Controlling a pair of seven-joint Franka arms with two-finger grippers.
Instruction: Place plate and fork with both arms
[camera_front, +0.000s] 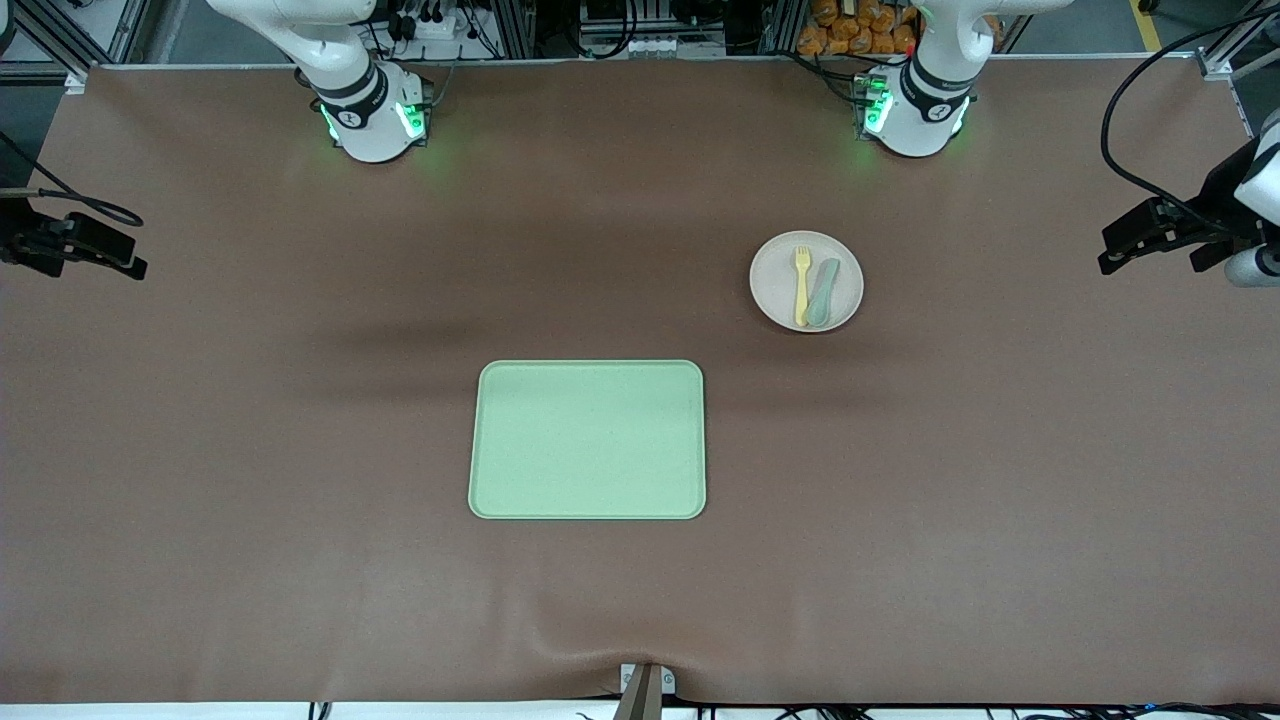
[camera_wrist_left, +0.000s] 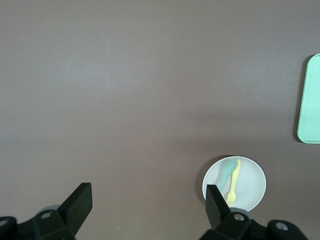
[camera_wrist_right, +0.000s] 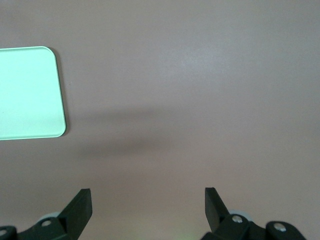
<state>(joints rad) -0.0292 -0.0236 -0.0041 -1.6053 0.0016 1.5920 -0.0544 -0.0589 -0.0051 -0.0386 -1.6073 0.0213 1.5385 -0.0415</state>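
Note:
The pale beige plate (camera_front: 840, 268) lies on the brown table toward the left arm's end, farther from the front camera than the tray. On it lies the pale yellow fork (camera_front: 801, 285), beside a grey-green spoon (camera_front: 824, 293). My left gripper (camera_wrist_left: 147, 200) is open and empty, high over bare table. In its wrist view the plate (camera_wrist_left: 252, 182) with the fork (camera_wrist_left: 233, 182) shows close to one fingertip. My right gripper (camera_wrist_right: 147, 197) is open and empty, high over bare table. Both grippers show in the front view.
The rectangular light green tray (camera_front: 587, 440) lies mid-table, nearer to the front camera; it also shows in the left wrist view (camera_wrist_left: 312, 100) and the right wrist view (camera_wrist_right: 27, 92). My black grippers hang at the table's two ends (camera_front: 70, 245) (camera_front: 1170, 230).

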